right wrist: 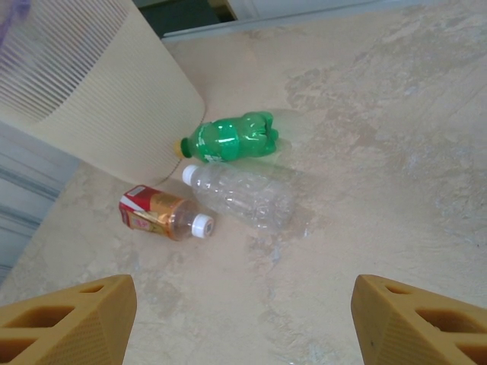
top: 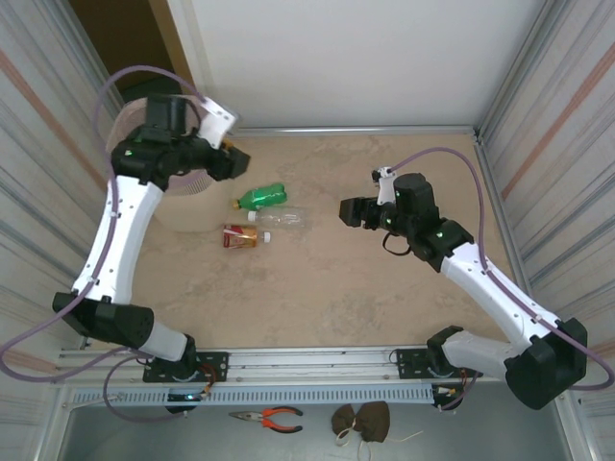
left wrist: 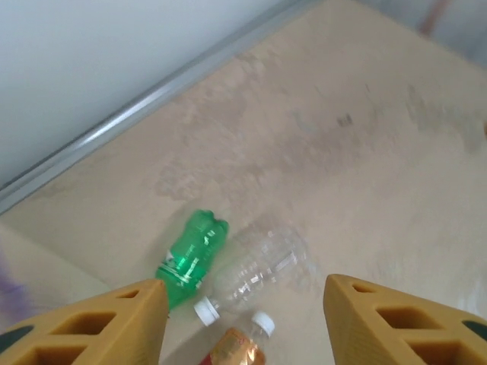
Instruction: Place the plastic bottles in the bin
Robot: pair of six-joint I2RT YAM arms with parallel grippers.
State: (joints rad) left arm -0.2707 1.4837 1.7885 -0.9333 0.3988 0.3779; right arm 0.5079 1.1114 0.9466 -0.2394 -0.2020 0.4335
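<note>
Hovering at the right edge of the bin (top: 178, 206), far left, the left hand (top: 229, 152) is held wide open. Just right, the green bottle (top: 261, 197), clear bottle (top: 281, 218) and amber bottle (top: 240, 235) are laid lengthwise left-to-right. The right hand (top: 348, 211), also released, is faced toward the clear bottle's base.

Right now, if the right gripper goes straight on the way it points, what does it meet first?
Probably the clear bottle, lying nearest the middle of the right gripper's line; the green bottle sits just beyond it. Depth is hard to judge.
</note>
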